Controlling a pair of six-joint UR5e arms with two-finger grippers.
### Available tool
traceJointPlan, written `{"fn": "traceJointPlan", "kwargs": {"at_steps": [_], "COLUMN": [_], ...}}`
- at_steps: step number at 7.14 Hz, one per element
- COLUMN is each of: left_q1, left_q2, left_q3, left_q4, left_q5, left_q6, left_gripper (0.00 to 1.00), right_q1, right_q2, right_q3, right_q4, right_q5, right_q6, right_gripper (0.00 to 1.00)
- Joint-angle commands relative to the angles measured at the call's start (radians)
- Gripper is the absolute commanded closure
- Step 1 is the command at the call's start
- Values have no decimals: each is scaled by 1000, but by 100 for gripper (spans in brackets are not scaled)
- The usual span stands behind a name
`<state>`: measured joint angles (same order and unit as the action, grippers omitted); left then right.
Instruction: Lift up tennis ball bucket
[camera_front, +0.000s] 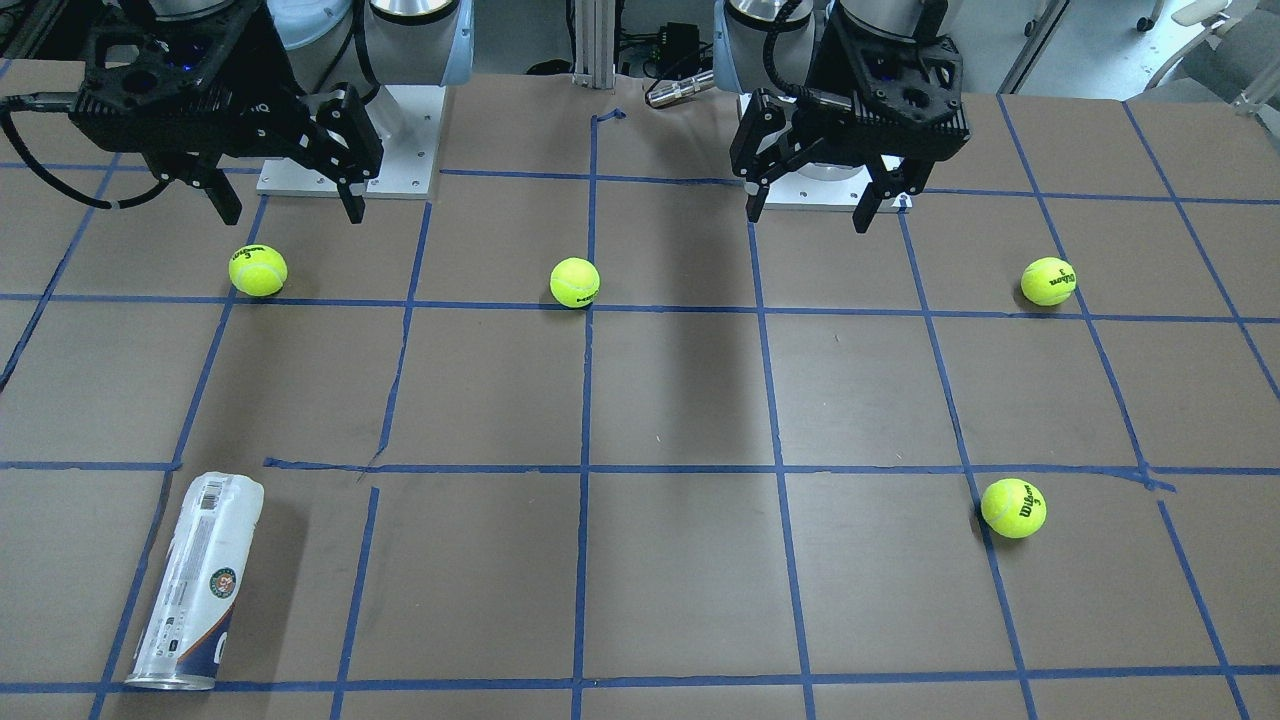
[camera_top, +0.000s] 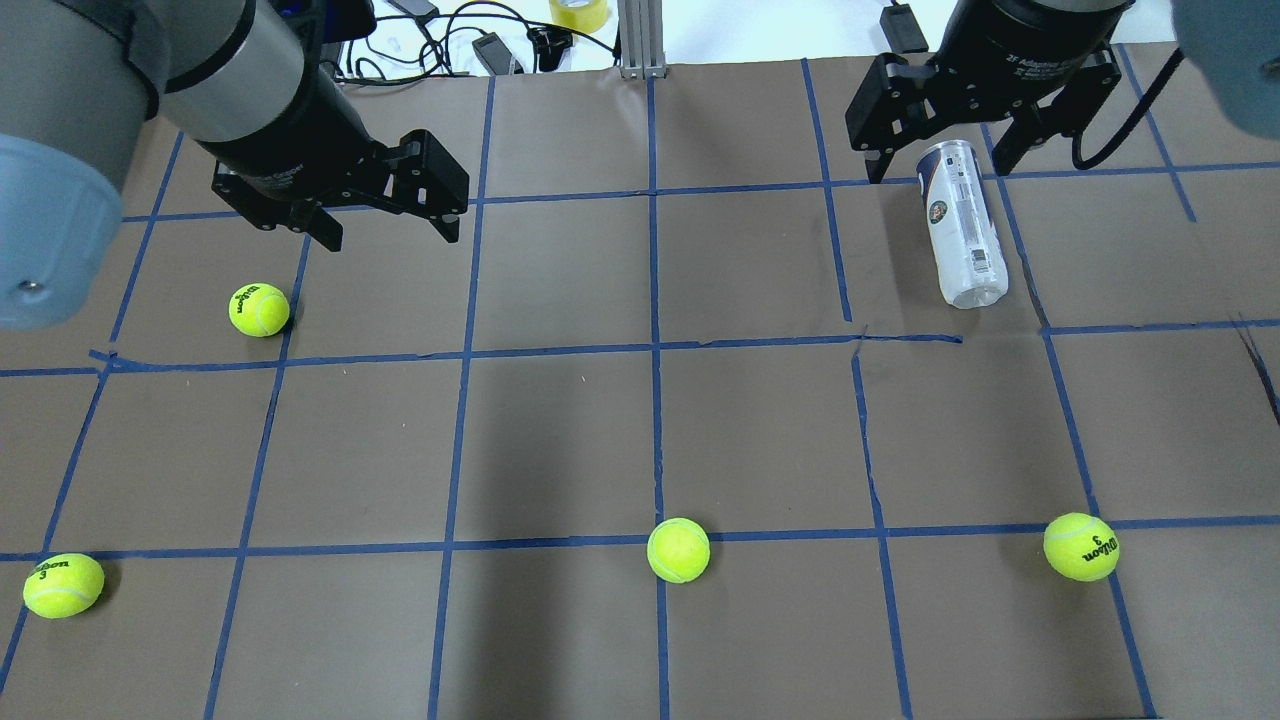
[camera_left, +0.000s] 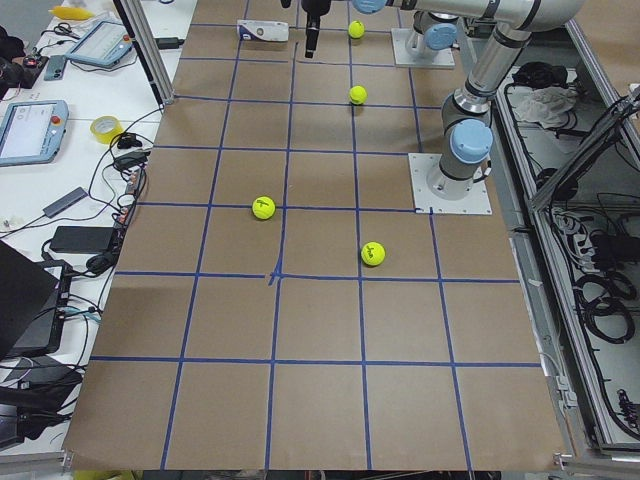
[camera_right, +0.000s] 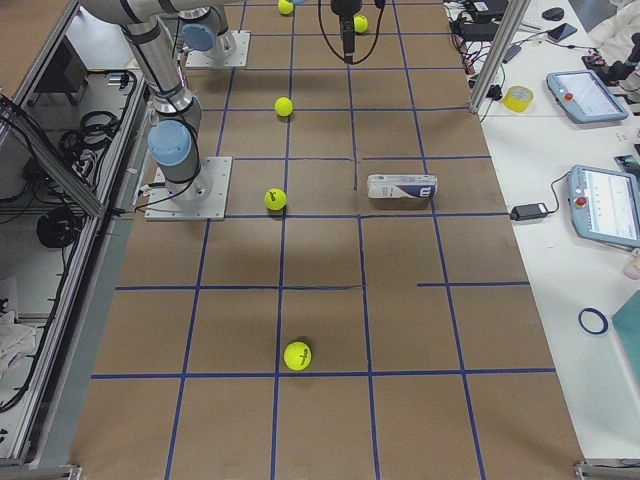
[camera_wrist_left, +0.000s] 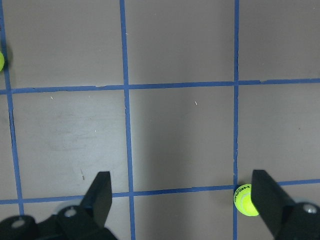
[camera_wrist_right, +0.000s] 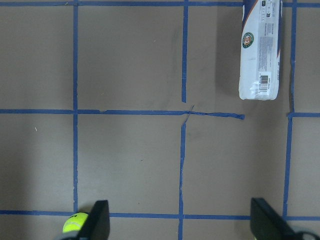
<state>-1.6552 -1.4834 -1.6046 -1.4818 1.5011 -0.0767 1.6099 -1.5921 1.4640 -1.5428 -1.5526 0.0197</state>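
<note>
The tennis ball bucket is a clear can with a white and navy label. It lies on its side on the brown table, and also shows in the overhead view and the right wrist view. My right gripper is open and empty. It hangs high above the table, apart from the can, and in the overhead view it overlaps the can's far end. My left gripper is open and empty, well away from the can. It shows in the overhead view too.
Several yellow-green tennis balls lie loose on the table: one under the right gripper, one in the middle, two on the left arm's side. Blue tape lines grid the table. Cables and pendants lie beyond the far edge.
</note>
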Motion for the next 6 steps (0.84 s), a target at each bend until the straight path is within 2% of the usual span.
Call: {"fn": "traceJointPlan", "kwargs": {"at_steps": [1, 6], "left_q1": [0, 0], "left_q2": [0, 0], "left_q3": [0, 0], "left_q4": [0, 0], "left_q5": [1, 1], "left_q6": [0, 0], "left_gripper": [0, 0], "right_q1": [-1, -1], "right_q2": [1, 14], "right_q3": [12, 19], "right_q4": [4, -12], "right_q5": [-3, 2], "right_q6": [5, 8], "right_gripper": [0, 0]}}
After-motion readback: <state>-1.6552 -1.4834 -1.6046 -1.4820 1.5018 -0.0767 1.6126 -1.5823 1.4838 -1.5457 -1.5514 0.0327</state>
